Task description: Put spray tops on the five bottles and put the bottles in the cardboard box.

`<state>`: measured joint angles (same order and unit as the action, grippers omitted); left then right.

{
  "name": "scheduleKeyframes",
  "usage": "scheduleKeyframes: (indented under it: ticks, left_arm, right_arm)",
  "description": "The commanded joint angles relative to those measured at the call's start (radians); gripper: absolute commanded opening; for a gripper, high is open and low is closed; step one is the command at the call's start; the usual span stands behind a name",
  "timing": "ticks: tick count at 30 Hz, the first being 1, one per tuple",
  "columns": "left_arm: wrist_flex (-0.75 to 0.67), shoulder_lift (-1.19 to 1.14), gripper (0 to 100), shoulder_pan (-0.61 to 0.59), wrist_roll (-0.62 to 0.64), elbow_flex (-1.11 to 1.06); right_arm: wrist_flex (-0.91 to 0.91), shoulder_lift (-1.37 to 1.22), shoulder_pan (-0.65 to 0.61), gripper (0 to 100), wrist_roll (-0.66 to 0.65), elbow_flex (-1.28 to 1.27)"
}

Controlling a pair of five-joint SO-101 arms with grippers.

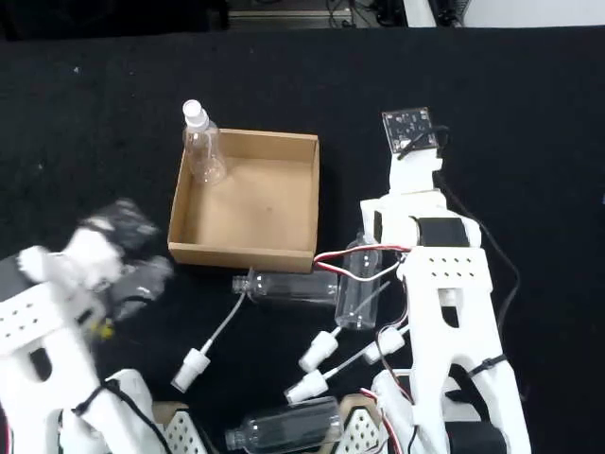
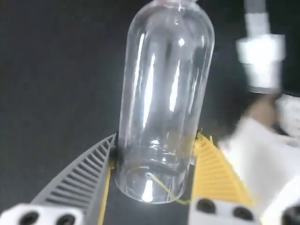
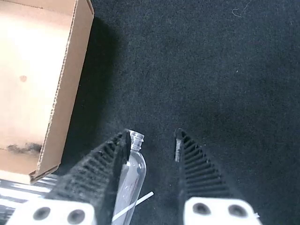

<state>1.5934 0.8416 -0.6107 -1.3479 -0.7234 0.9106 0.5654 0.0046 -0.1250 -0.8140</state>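
Observation:
My left gripper (image 2: 154, 140) is shut on the base of a clear capless bottle (image 2: 164, 89), with a white spray top (image 2: 260, 61) on the cloth beyond it. In the high view that arm (image 1: 90, 270) is at the left, blurred, near the cardboard box (image 1: 244, 253). One bottle with a spray top (image 1: 201, 142) stands at the box's far left corner. My right gripper (image 3: 152, 136) is open beside the box (image 3: 61, 103), with a capless bottle's neck (image 3: 136, 140) in view below, past one finger. Another bare bottle (image 1: 293, 286) lies in front of the box.
Several loose spray tops (image 1: 194, 364) (image 1: 319, 350) (image 1: 307, 386) with thin tubes lie on the black cloth near the front. A further capless bottle (image 1: 284, 426) lies at the near edge between two ribbed pieces. The right arm (image 1: 440, 284) covers the right side.

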Motion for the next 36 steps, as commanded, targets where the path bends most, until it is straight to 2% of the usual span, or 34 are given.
scheduleKeyframes:
  ticks: [1, 6, 10, 13, 18, 27, 32, 36]
  left_arm:
    - [-0.245, -0.003, 18, -0.295, 0.103, -0.081]
    - [-0.52, -0.003, 18, -0.499, 0.224, -0.275]
    - [-0.698, -0.003, 18, -0.613, 0.265, -0.4]
    - [-0.683, -0.003, 20, -0.657, 0.258, -0.41]
    - [-0.623, 0.005, 38, -0.667, 0.255, -0.407]
    - [-0.577, -0.003, 33, -0.641, 0.265, -0.252]
    - [-0.496, -0.005, 33, -0.581, 0.261, -0.122]
    - [-0.516, -0.025, 33, -0.536, 0.265, -0.107]
  right_arm:
    - [0.003, 0.044, 0.018, 14.1, 0.009, 0.007]
    - [0.005, 0.044, 0.018, 14.1, 0.009, 0.005]
    - [0.002, 0.044, 0.017, 14.1, 0.009, -0.008]
    - [0.002, 0.044, 0.017, 14.1, 0.009, -0.008]
    - [0.002, 0.044, 0.017, 14.1, 0.009, -0.008]
    - [0.002, 0.044, 0.017, 14.1, 0.009, -0.008]
    - [0.002, 0.044, 0.017, 14.1, 0.009, -0.008]
    - [0.002, 0.044, 0.017, 14.1, 0.009, -0.008]
